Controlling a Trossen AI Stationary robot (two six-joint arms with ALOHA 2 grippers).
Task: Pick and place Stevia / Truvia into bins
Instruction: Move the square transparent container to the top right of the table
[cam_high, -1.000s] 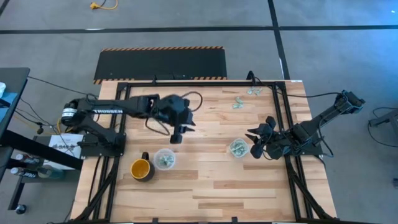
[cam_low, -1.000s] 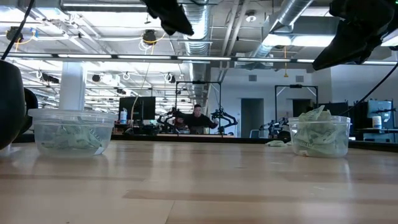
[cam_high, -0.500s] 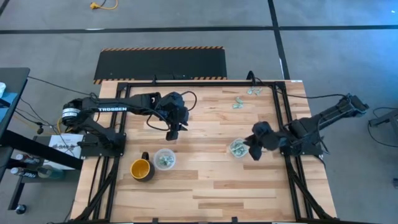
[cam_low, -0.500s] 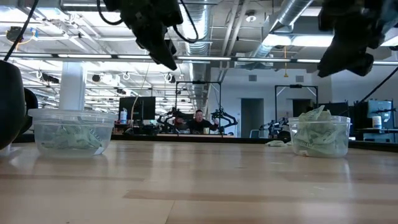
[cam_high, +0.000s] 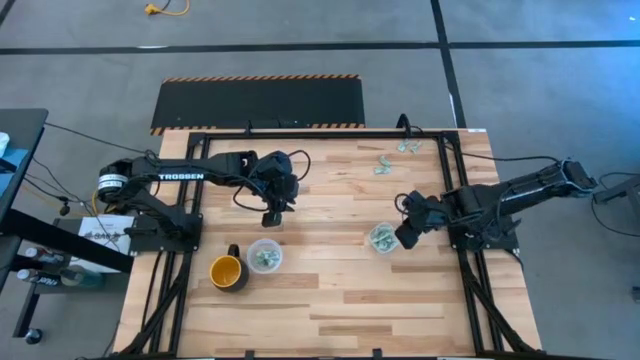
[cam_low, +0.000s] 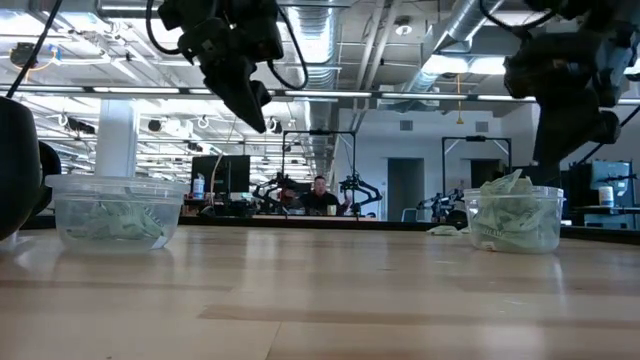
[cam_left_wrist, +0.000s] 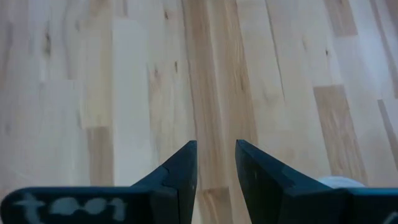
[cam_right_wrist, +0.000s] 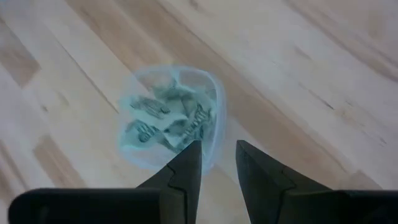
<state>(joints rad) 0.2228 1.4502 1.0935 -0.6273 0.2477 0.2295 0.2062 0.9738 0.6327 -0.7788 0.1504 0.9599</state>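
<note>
I am holding the right gripper (cam_high: 409, 234) just beside the right-hand clear round plastic cup (cam_high: 383, 238), which is already holding a heap of pale green and white paper sachets (cam_right_wrist: 166, 122); from that arm's wrist camera I am looking down past its two dark fingers (cam_right_wrist: 185, 168) at the cup's rim. The left gripper (cam_high: 270, 214) is hanging above bare wood, back from the second clear cup (cam_high: 264, 256) that is standing next to the yellow-orange mug (cam_high: 227, 271). A few loose sachets (cam_high: 383, 165) are lying near the far edge of the butcher-block table (cam_high: 330, 300), well apart from both cups, with more (cam_high: 408, 146) at the far rim. As I judge it, the step in hand is lowering the right gripper to the right-hand cup of sachets, so I am planning to keep clear of the cup wall, coming down flat on a single sachet and pinching its edge rather than scraping the cup. Both grippers are showing a narrow gap between their fingers, with only table or cup visible through it, so I am reading each as slightly parted and carrying nothing, touching nothing.
</note>
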